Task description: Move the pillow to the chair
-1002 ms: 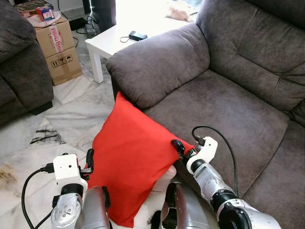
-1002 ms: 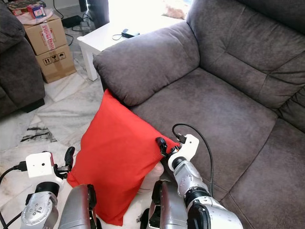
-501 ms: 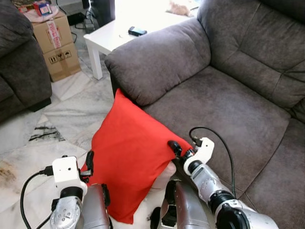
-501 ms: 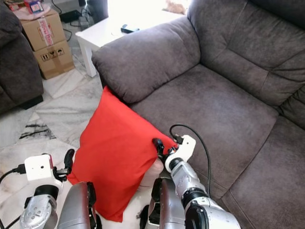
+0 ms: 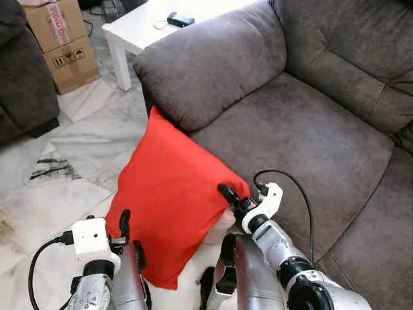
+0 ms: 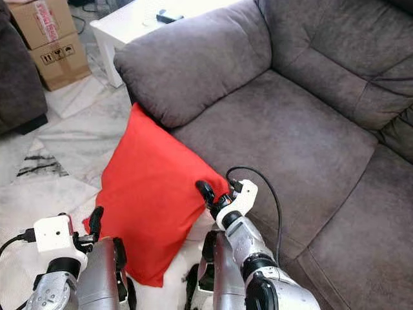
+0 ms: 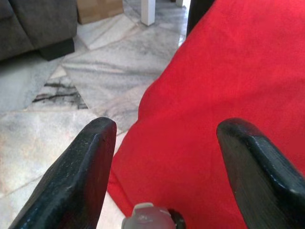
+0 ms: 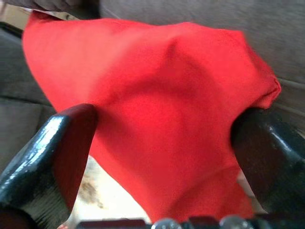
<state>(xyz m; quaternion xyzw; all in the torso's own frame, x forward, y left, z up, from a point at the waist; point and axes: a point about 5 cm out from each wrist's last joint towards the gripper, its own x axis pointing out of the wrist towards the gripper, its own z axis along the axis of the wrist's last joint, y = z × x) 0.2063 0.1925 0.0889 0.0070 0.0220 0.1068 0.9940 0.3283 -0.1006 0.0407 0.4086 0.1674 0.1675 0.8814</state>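
A red pillow (image 5: 171,194) hangs upright in front of me, its top corner against the grey armchair's armrest (image 5: 206,71). It is held between my two grippers. My left gripper (image 5: 122,227) is at the pillow's lower left corner, fingers (image 7: 76,176) spread wide with the pillow's edge (image 7: 228,86) between them. At the right corner, my right gripper (image 5: 229,197) is also open, its fingers (image 8: 52,152) straddling the red cloth (image 8: 162,105). The chair's seat cushion (image 5: 310,148) lies just right of the pillow.
A white low table (image 5: 148,22) with a dark device stands beyond the armrest. Cardboard boxes (image 5: 61,42) and another dark sofa (image 5: 19,84) are at the left. Marble floor (image 5: 58,174) lies below and left of the pillow.
The camera has shifted forward, so the armchair looks nearer and the table has slid up. The pillow stays between both grippers in the same hold.
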